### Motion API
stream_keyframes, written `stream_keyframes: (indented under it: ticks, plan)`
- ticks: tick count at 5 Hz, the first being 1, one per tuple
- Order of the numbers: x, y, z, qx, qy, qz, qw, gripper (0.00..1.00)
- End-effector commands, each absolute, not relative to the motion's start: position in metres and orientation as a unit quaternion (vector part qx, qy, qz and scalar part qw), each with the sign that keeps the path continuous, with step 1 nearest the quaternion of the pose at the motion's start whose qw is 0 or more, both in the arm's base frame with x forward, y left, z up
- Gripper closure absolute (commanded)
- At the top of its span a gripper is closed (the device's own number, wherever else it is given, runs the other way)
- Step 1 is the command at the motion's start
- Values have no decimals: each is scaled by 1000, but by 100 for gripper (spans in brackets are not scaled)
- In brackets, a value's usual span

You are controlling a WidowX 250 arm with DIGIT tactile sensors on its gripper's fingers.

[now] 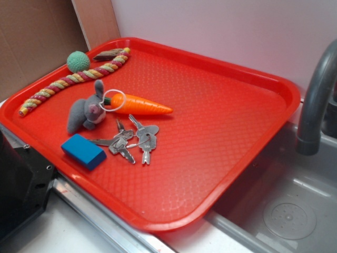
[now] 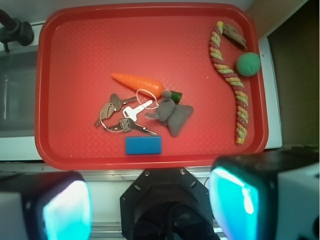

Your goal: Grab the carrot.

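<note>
The orange carrot (image 1: 145,105) lies flat on the red tray (image 1: 221,132), its tip pointing right and its green stub against a grey plush rabbit (image 1: 87,112). In the wrist view the carrot (image 2: 140,84) lies mid-tray with its tip to the left, well above the fingers. My gripper (image 2: 150,207) hangs high over the tray's near edge, open, with nothing between its two cyan pads (image 2: 65,210). In the exterior view the gripper is out of view.
A key bunch (image 1: 131,139) and a blue block (image 1: 84,151) lie just in front of the carrot. A braided rope (image 1: 73,80) and a green ball (image 1: 78,61) sit at the tray's back left. A sink with a grey faucet (image 1: 316,105) lies to the right.
</note>
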State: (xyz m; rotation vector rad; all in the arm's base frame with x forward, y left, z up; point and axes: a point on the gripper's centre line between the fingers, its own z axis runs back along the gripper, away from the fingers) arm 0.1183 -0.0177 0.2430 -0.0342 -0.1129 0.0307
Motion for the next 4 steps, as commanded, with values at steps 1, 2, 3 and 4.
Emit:
stream_keyframes:
  ticks: [1, 2, 3, 4]
  plan:
    - [118, -18, 243, -17, -56, 15, 998, 0]
    - [168, 19, 193, 27, -7, -113, 993, 0]
    - [221, 19, 143, 31, -6, -236, 971, 0]
    - [243, -1, 94, 39, -21, -355, 934, 0]
